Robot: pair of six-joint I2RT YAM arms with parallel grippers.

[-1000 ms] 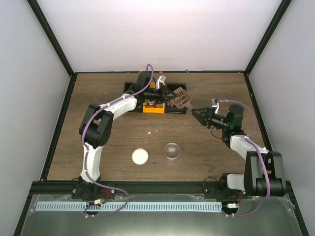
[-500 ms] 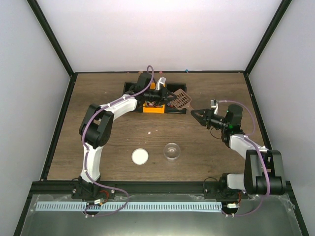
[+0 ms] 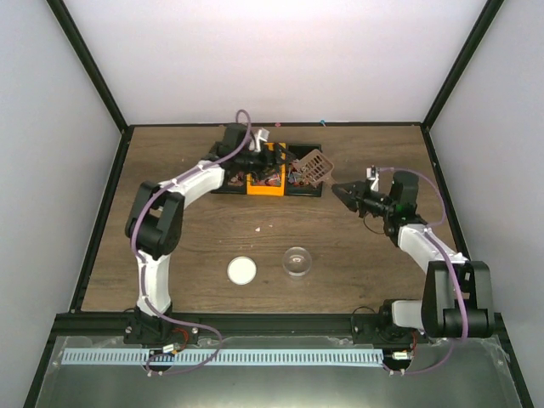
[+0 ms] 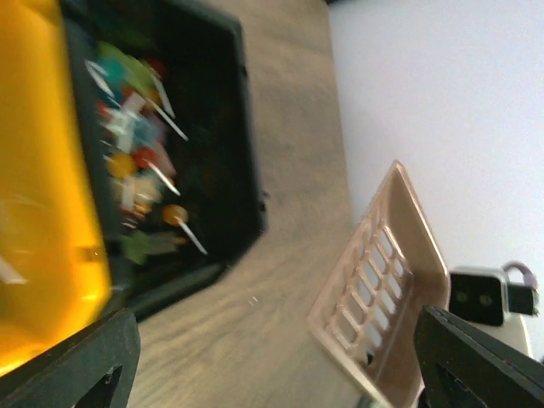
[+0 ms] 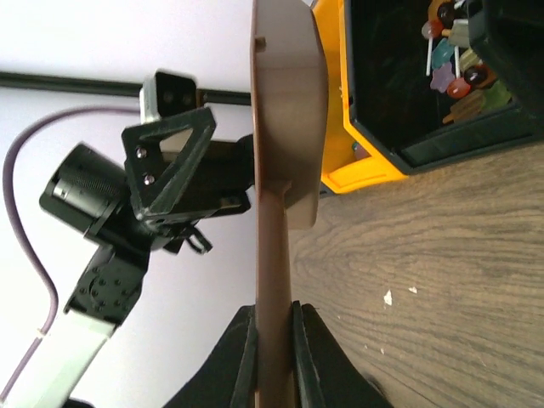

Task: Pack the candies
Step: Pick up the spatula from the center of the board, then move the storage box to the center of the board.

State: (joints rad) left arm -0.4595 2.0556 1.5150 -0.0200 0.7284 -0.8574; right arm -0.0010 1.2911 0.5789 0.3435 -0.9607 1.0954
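Right wrist shows right claw clamping one scoop; left claw gapes empty.

scoop 1 | jar 1 | lid 1 | yellow bin 1 | black tray 2 | candies many

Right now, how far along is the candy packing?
Done: the lid lies off, beside the open jar. In hand: the right pincer is shut on the handle of the brown scoop, its head by a black tray; the left pincer is open, holding nothing. Left: the jar looks empty and the candies sit in the trays, so scooping, filling and closing remain.
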